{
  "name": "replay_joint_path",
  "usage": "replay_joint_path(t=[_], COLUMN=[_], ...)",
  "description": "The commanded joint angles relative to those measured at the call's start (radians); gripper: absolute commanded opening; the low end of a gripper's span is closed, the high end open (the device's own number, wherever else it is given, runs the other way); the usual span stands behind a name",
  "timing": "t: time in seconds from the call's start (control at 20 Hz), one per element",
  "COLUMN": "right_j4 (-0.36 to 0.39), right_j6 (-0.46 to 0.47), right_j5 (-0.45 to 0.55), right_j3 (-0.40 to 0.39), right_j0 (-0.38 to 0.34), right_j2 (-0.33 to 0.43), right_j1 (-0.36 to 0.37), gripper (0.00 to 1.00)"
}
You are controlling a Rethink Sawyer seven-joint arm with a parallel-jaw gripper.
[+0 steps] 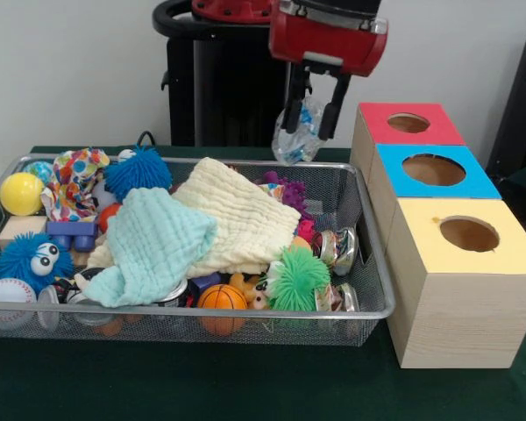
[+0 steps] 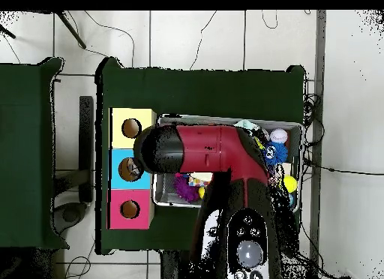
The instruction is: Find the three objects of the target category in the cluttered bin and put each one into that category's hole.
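The hand (image 1: pixel 311 118) grips a crumpled clear bag (image 1: pixel 298 136); overhead, the arm (image 2: pixel 206 148) hides both

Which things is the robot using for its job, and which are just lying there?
Job: gripper, crumpled plastic bag in its jaws, mesh bin, red box, blue box, yellow box.
Lying about: cream cloth, teal cloth, baseball, green fuzzy ball, mini basketball.

Green table (image 1: pixel 245 386): wire bin (image 1: pixel 368 254), three-hole wooden box (image 1: pixel 456 324) beside.
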State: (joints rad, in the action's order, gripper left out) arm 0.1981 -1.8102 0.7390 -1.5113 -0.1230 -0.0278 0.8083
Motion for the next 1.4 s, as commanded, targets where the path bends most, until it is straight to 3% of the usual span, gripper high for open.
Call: replay_joint_path(t=[0.05, 0.55, 1.15, 1.4], right_j4=[-0.069, -0.091, -0.108, -0.155], right_j6=[-0.184, -0.229, -0.294, -0.33], right_j5=[0.147, 0.003, -0.045, -0.057], right_j3=[-0.118, -0.139, -0.123, -0.11], right_j0=[0.017, 0.064, 0.164, 0.198], right_j2=[-0.013, -0.014, -0.057, -0.06], right_j1=[0.028, -0.057, -0.123, -0.139], gripper=[0.0, 0.0, 0.0, 0.0])
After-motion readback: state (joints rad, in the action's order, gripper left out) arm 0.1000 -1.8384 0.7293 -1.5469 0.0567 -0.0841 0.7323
